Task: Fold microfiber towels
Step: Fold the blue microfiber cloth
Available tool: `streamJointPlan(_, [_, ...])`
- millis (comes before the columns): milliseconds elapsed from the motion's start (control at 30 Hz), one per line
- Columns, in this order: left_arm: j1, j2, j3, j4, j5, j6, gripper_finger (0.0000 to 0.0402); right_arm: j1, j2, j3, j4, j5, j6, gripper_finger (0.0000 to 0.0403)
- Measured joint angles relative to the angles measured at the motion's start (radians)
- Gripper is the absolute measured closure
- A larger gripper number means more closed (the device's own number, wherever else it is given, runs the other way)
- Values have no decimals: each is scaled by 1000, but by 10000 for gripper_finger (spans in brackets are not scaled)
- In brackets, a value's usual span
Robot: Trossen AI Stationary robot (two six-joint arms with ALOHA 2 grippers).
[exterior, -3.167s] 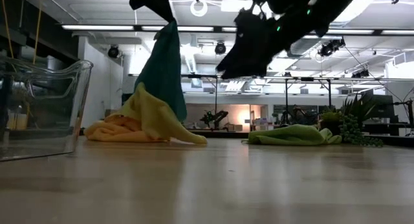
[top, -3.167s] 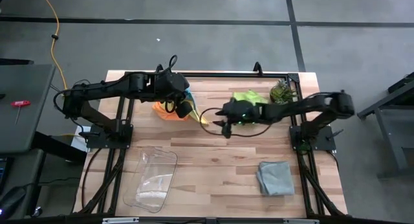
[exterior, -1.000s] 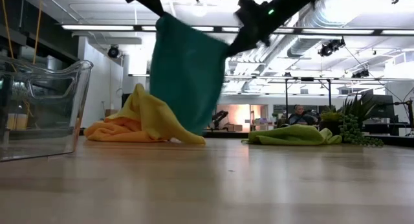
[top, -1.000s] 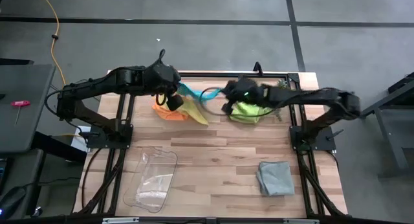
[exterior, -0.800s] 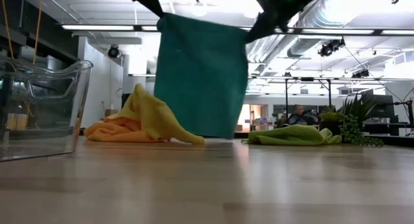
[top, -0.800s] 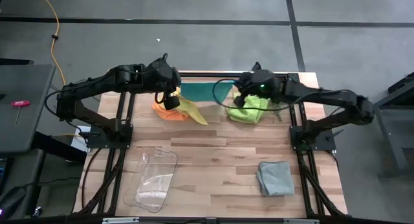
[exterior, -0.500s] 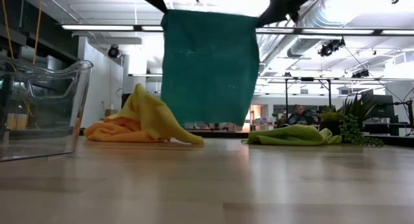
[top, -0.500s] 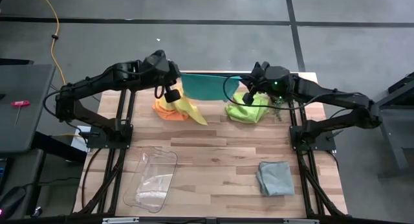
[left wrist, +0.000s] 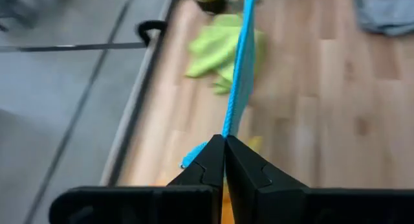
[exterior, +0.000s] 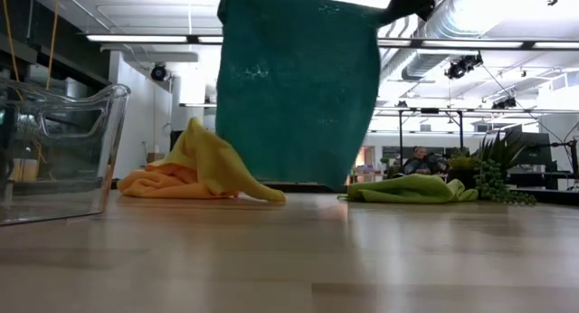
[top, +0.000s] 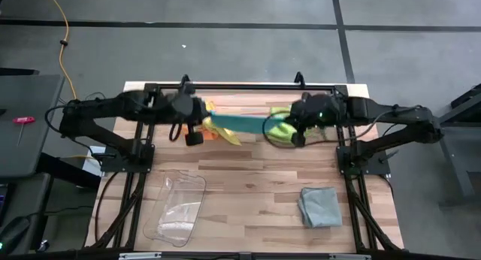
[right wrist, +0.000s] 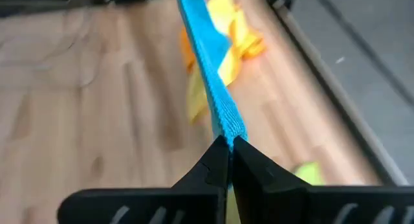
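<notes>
**Teal towel held up by two corners; one fold done, four to go**

The grey towel [top: 319, 205] lies in a tidy block at the lower right of the high view and looks already folded. The teal towel [exterior: 297, 87] hangs as a flat sheet at the top centre of the low view, its lower edge just clear of the table [top: 255, 177]. The left gripper [left wrist: 224, 141] is pinched tight on one top corner and the right gripper [right wrist: 229, 141] on the other, with the cloth stretched between them. It still has to be laid down and folded.

The yellow towel [exterior: 222, 164] and orange towel [exterior: 154, 181] sit crumpled together, left of centre in the low view; the lime green towel [exterior: 409, 188] is a loose heap to the right. None is folded.

In the high view the arms cover much of that heap, and both grippers are cut off at the low view's top edge. The grey towel's fold count is probably two, though the layers are hard to make out.
</notes>
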Motion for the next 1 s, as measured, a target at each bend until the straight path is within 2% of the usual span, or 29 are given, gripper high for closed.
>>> streamJointPlan(167, [-129,-1,-150,62,-7,-216,401,134,25,-39,-10,-8,138,403])
streamJointPlan(333, [-240,0,-338,231,8,-449,401,265,84,-104,13,-44,299,403])
streamJointPlan(667, [-400,17,-629,558,20,-870,401,452,232,-247,216,-97,526,403])
streamJointPlan(800, [-441,54,-705,642,61,-977,401,487,290,-257,237,-166,554,403])
streamJointPlan(1000, [-484,134,-706,739,107,-1022,401,524,362,-256,292,-268,581,403])
